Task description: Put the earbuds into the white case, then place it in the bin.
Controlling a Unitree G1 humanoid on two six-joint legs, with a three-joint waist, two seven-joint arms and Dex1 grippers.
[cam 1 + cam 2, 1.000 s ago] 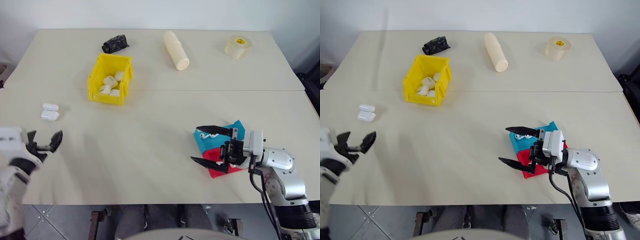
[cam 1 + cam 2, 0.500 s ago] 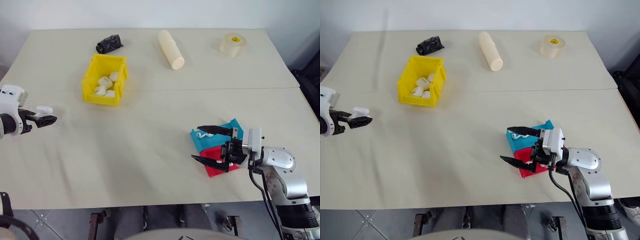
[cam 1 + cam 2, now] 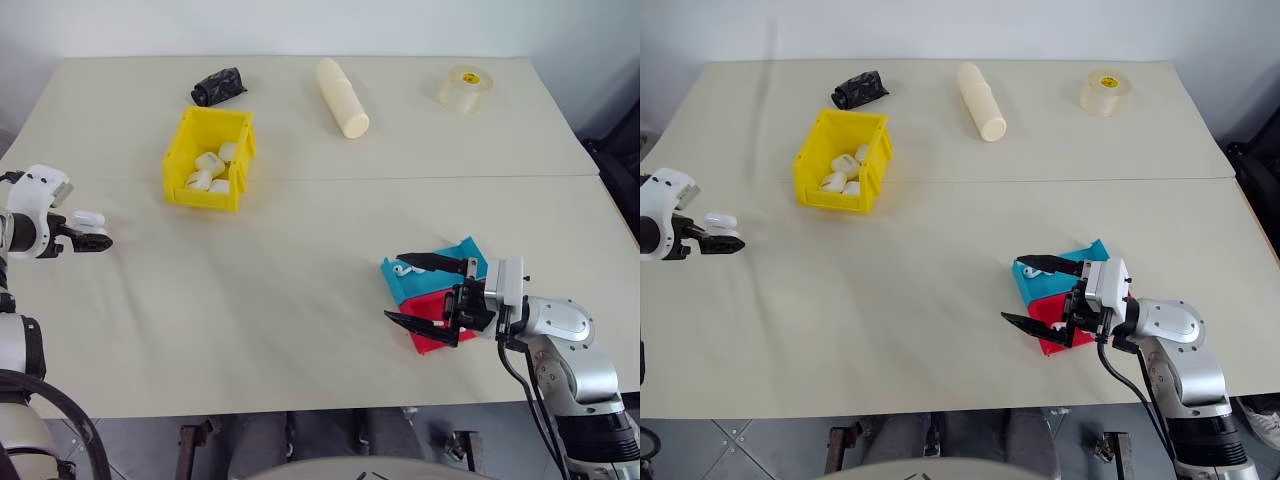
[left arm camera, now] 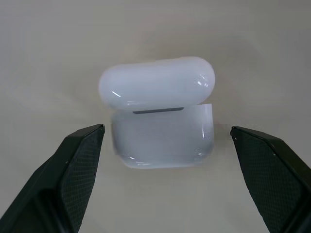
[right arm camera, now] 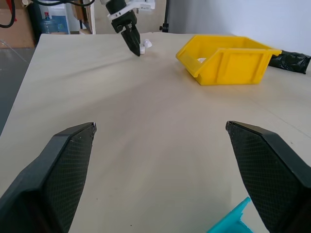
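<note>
Surface (image 3: 300, 290) first: you have a wide cream top with the yellow bin (image 3: 178, 163) as your landmark, set toward the far left. Inside the bin you can see several white cases. Behind the bin, near the far edge, lies a crumpled black bag (image 3: 218, 86); to the bin's right along that far side lie a cream cylinder (image 3: 342, 98) and, further right, a tape roll (image 3: 461, 88). Well to the near right of the bin sit a blue tray (image 3: 435, 276) and a red tray (image 3: 432, 327), overlapping; small white earbuds (image 3: 402, 268) show in the blue one.

Your right gripper (image 3: 432, 293) hangs over those trays, pointing back toward the bin, fingers spread wide and holding nothing.

Your left gripper (image 3: 92, 230) is to the near left of the bin. Its fingers (image 4: 73, 170) stand apart on either side of the case (image 4: 160, 114), which rests on the surface with its lid flipped open; neither finger touches it in the left wrist view.
</note>
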